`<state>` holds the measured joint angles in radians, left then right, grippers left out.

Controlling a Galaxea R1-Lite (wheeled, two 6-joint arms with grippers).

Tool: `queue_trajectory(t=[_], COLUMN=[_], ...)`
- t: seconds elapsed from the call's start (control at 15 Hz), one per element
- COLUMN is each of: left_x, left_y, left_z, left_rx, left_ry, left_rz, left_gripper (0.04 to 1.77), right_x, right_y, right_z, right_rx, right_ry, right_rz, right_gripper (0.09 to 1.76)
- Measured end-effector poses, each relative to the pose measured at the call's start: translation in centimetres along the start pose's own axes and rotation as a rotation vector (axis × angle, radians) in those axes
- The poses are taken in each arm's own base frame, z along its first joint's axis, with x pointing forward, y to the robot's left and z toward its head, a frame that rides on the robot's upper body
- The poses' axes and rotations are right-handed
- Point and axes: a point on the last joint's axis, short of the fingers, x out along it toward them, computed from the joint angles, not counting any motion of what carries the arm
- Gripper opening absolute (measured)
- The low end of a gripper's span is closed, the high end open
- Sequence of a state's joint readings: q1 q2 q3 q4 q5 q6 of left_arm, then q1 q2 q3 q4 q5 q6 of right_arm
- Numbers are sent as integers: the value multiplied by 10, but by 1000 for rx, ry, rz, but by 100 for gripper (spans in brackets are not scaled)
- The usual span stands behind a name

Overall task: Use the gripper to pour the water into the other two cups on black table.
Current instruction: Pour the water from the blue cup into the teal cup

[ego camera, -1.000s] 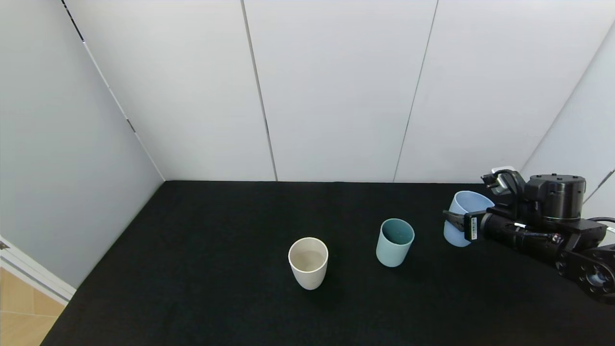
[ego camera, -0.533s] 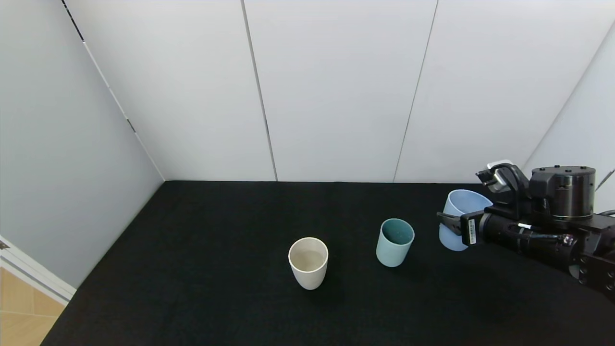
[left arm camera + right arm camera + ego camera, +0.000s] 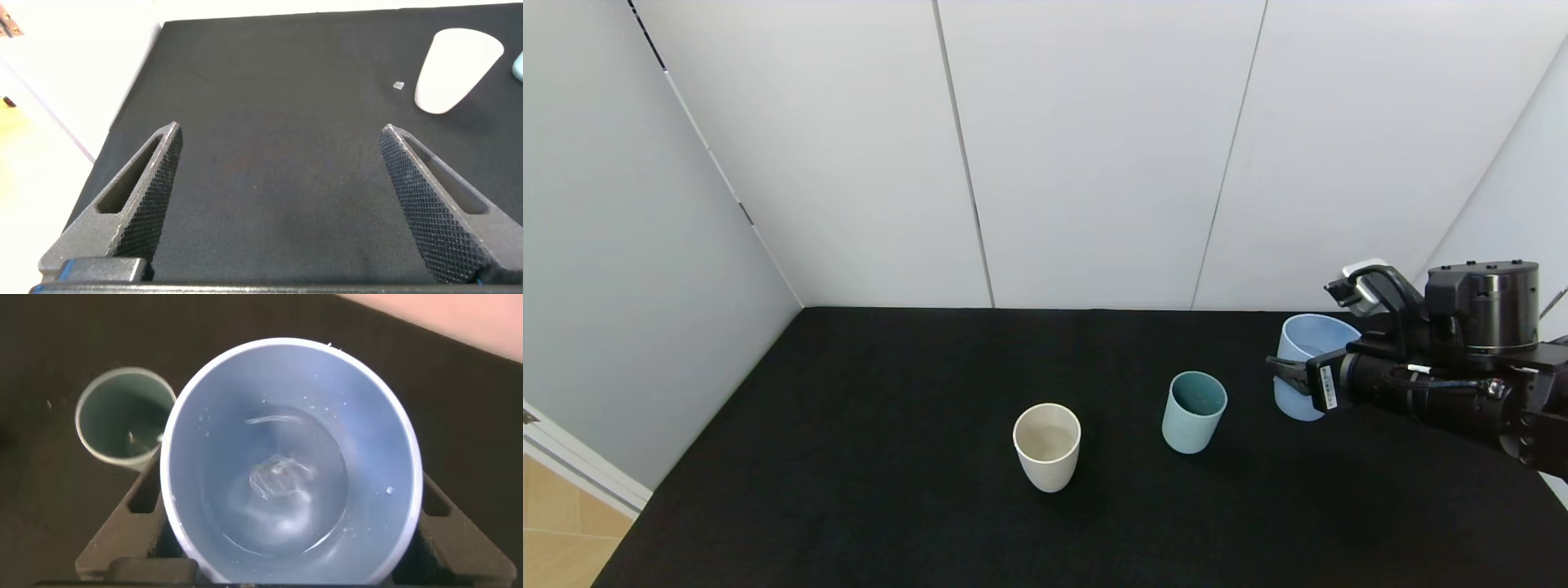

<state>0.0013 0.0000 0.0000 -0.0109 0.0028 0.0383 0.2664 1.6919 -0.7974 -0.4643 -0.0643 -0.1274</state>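
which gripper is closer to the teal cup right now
Right. The right gripper holds the blue cup just beside the teal cup; the left gripper hangs open over bare table, farther off.

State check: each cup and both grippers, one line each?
Blue cup: gripped, upright, lifted off the black table, water inside.
Teal cup: upright on table, free.
White cup: upright on table, free.
Right gripper: shut on the blue cup.
Left gripper: open, holding nothing.
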Motion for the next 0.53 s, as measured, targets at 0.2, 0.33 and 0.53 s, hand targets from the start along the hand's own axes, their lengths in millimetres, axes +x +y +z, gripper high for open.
queue_trajectory(t=[0.2,0.33,0.53], left_x=[0,0,0], left_y=[0,0,0], left_z=[0,0,0], left_rx=[0,0,0], left_ry=[0,0,0], left_rz=[0,0,0], left_gripper=[172,172,172], right_x=[0,0,2], right_y=[1,4,11], right_z=[2,3,2], right_rx=[-70,-114,-174], right_ry=[-2,-6,0], right_rz=[5,14,19], right_gripper=[132,132,132])
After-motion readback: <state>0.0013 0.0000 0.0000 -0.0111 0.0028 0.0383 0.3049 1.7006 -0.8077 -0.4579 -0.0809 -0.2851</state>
